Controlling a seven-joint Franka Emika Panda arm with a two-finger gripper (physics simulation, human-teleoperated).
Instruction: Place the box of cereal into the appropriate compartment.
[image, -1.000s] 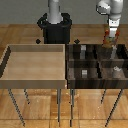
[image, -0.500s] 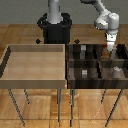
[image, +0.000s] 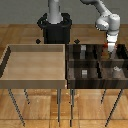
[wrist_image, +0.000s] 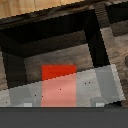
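Observation:
The box of cereal (image: 104, 48) shows as a small red-orange patch just under my gripper (image: 107, 50), which is open. The box is in the back right compartment of the dark compartment bin (image: 100, 63), at the exterior view's right. In the wrist view the red box (wrist_image: 59, 72) is seen end-on above the dark wooden floor of that compartment. The pale grey band of my gripper (wrist_image: 59, 93) lies across the box's lower half. I cannot tell whether the box touches the compartment floor.
A light wooden tray (image: 35, 80) on thin legs stands at the exterior view's left, beside the bin. Small grey blocks (image: 85, 73) (image: 116, 70) sit in the bin's left compartments. The robot's dark base (image: 56, 27) stands behind both.
The arm has come down with the red box, from above the bin's back right corner into that compartment.

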